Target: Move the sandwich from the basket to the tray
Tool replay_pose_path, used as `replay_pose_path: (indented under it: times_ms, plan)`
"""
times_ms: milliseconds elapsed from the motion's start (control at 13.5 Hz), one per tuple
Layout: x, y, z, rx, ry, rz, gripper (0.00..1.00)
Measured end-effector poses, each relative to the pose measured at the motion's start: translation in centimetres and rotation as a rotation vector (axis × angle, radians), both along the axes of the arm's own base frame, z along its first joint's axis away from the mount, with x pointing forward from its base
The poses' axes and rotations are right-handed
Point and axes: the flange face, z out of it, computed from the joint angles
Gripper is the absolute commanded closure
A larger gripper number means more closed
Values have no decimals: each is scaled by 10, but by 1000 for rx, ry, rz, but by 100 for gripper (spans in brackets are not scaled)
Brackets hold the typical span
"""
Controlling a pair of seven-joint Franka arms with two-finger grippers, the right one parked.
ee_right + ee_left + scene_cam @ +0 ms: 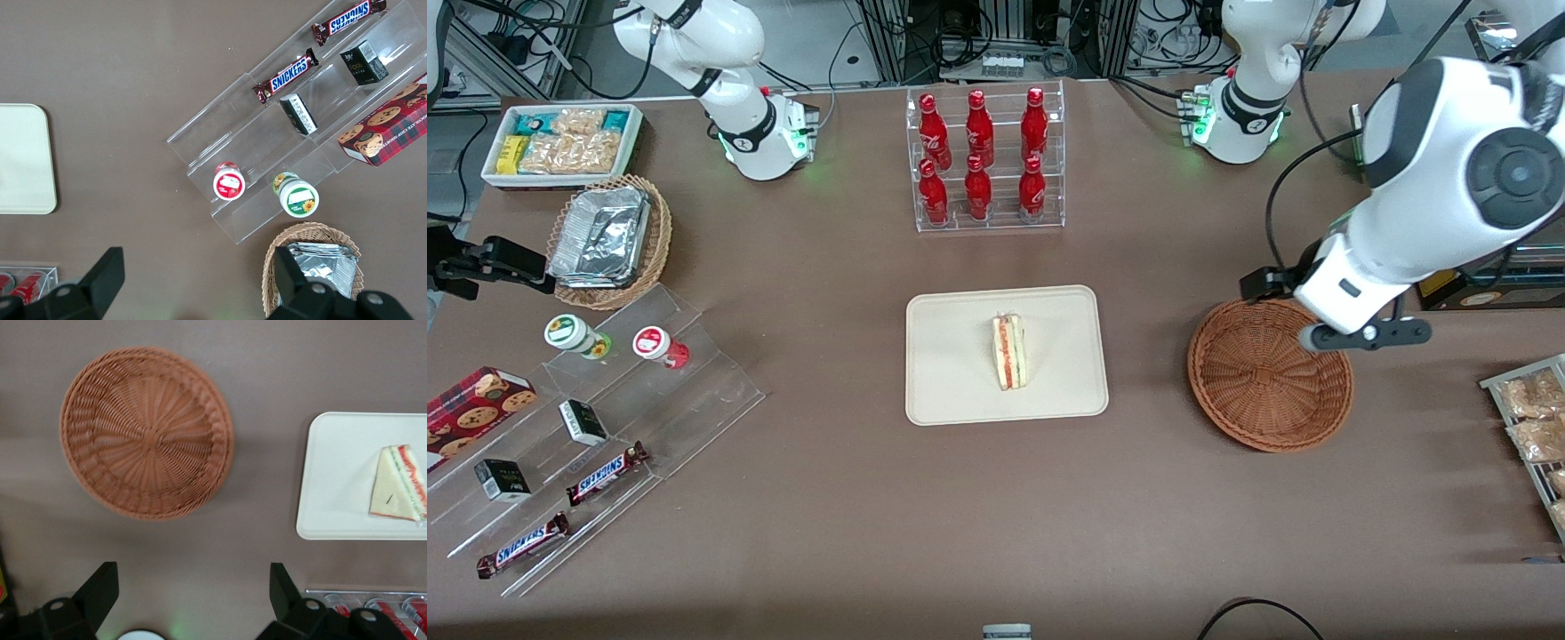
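**Operator:** Front view, as I read it: the small triangular wedge of pale white bread with red-orange and green filling (1010,352) lay on the flat cream-beige rectangular tray with rounded corners (951,391), cut edge turned up. The round reddish-brown woven wicker basket (1267,378) held nothing. My left arm's black two-finger gripper (193,597) hung above the table just beside the basket, nearer the arm bases, with nothing between its fingers and the jaws spread wide.

**Trainee:** So the transfer was finished?

**Operator:** I judged it so: the sandwich sat on the tray, well apart from the basket and the gripper.

**Trainee:** How would that sandwich have handled?

**Operator:** Light and soft, in my estimate. The bread would dent under a hard pinch, and the layers could slide or spill apart. I would have closed gently across the two flat bread faces, near the middle of the wedge, never on the thin point or along the filling edge.

**Trainee:** Anything close by?

**Operator:** The clear acrylic rack of red bottles (984,160) stood farther from the front camera than the tray.
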Motion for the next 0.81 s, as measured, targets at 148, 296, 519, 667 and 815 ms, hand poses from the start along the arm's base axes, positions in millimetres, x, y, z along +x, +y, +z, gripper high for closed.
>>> replay_pose_path:
  times_ms: [148,296,519,667,815]
  plan:
    - [-1,20,2,3,17,31,0]
    - [-3,28,7,2,18,40,0]
    - [-13,29,24,-2,8,6,0]
    - [-20,31,36,-7,1,-31,0]
    - [-27,38,48,-7,0,-34,0]
